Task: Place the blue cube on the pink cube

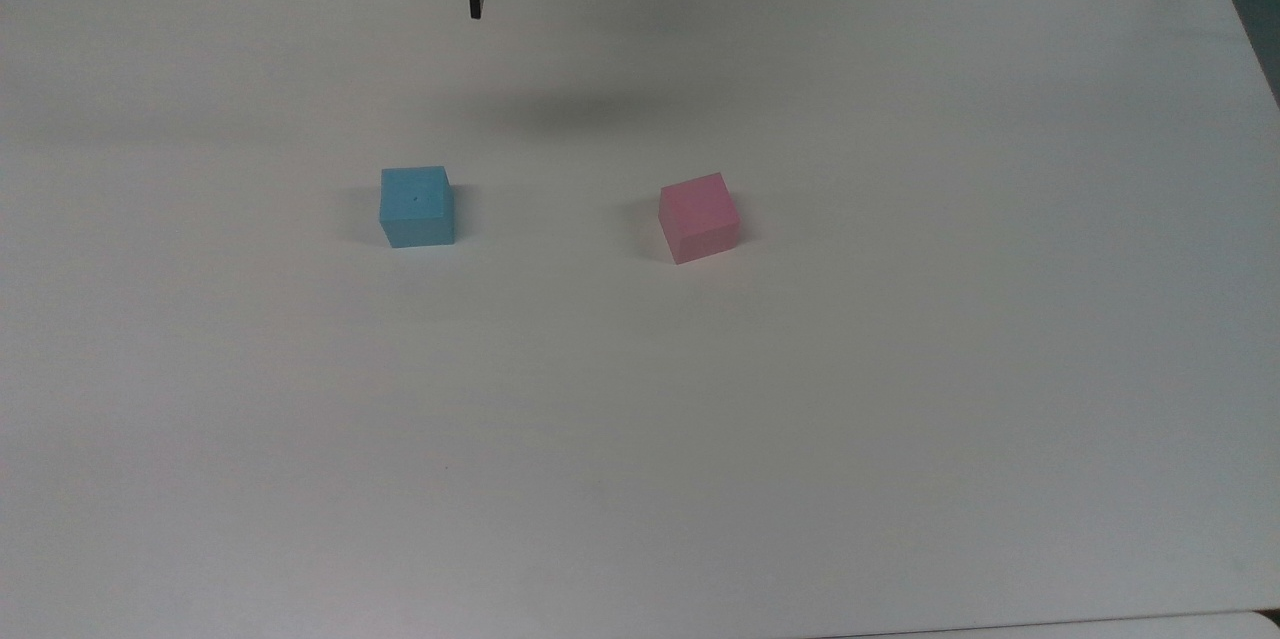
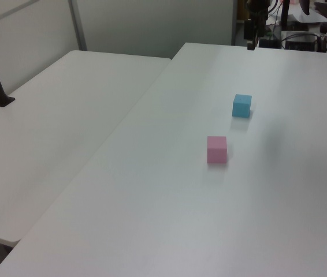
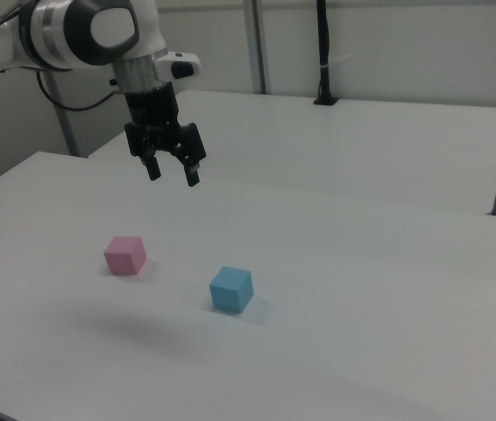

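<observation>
Bare white table (image 1: pixel 640 479) fills the near part of the top view, and the two blocks sit further in, around the middle of it. On the top view's left is the blue cube (image 1: pixel 416 207), resting flat with a tiny dark dot on its upper face; on the top view's right, well apart from it, is the pink cube (image 1: pixel 698 217), turned a little askew to the table edge. Nothing touches either one. At the far edge of the table, high above the surface, hangs the gripper (image 1: pixel 413 1), its two fingers spread wide with nothing between them; in the right view the gripper (image 3: pixel 169 171) is up in the air beyond both blocks. Judging by the matte, slightly soft-looking faces, the blue cube is probably light, foam-like or painted wood, not slippery and not fragile, so a modest squeeze should hold it. The best hold looks to be on two opposite side faces, about halfway up, with the fingers square to those faces so it does not twist. Being so light, it could tip or skid if one finger arrives first.
</observation>
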